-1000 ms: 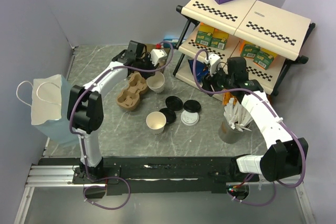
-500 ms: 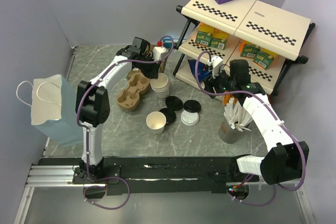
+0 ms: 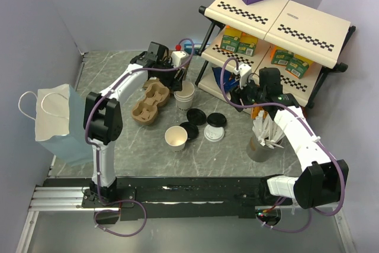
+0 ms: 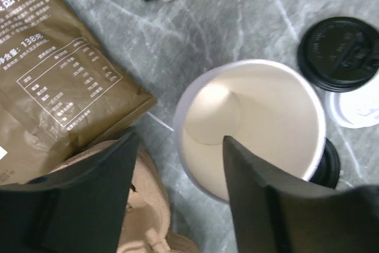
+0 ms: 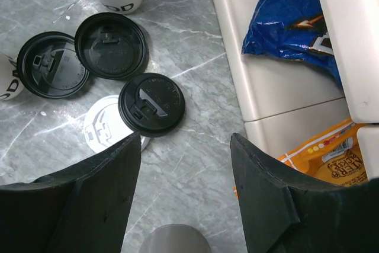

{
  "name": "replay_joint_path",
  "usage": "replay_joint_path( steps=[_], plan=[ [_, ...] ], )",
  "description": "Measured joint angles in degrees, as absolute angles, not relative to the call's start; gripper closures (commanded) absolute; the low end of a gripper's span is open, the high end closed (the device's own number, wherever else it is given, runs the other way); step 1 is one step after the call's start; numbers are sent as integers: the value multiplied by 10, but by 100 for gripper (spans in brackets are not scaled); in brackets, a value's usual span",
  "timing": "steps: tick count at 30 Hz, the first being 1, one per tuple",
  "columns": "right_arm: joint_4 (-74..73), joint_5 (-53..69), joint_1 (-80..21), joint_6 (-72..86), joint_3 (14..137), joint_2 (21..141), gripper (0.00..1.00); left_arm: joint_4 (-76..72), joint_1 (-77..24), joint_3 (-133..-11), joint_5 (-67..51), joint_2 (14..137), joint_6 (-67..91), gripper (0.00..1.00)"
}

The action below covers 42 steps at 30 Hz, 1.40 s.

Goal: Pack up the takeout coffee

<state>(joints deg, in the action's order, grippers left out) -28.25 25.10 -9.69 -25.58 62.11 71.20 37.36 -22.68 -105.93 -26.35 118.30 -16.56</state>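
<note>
While straddling the rim of the takeout cup (image 4: 254,122) with the left claw (image 4: 177,143) released, one finger outside the wall and one over the tan inside, looks to be at the set-down step for that cup on the worktop (image 4: 237,22), just beside the pulp carrier (image 3: 149,103) and near the brown pouch (image 4: 59,69). Stands upright, long axis vertical, mouth pointing straight up at the wrist camera, no lid on yet. Same for a second cup (image 3: 176,137) nearer the arm bases: upright, open, uncapped. Holds the right claw (image 5: 185,140) released as well, gripping nothing, above the loose black lids (image 5: 151,104) and a white lid (image 5: 103,124). Probably calls next for lifting the left claw clear without tipping the cup, then pinching a flat lid by its edge, seating it level on the rim, and only then lowering the capped cup into a carrier well.
</note>
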Motion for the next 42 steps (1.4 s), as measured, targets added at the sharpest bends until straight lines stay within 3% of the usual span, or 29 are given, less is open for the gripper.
replay_joint_path(
  steps=[2, 4, 14, 23, 32, 42],
  plan=[
    [-284, 252, -97, -256, 621, 711, 31, 366, -227, -1049, -274, 1171, -161, 27],
    [-285, 256, -97, -257, 621, 710, 31, 361, -227, -1046, -285, 1157, -154, 1],
    [-325, 289, -108, -299, 622, 678, 29, 325, -227, -963, -336, 1002, -165, 0],
    [-374, 289, -256, -359, 615, 614, 34, 411, -227, -809, -369, 834, -244, 1],
    [-409, 207, -328, -407, 659, 760, 38, 391, -220, -649, -339, 740, -142, 1],
    [-297, 226, -330, -522, 632, 825, 36, 383, -120, -641, -315, 699, -108, 1]
  ],
)
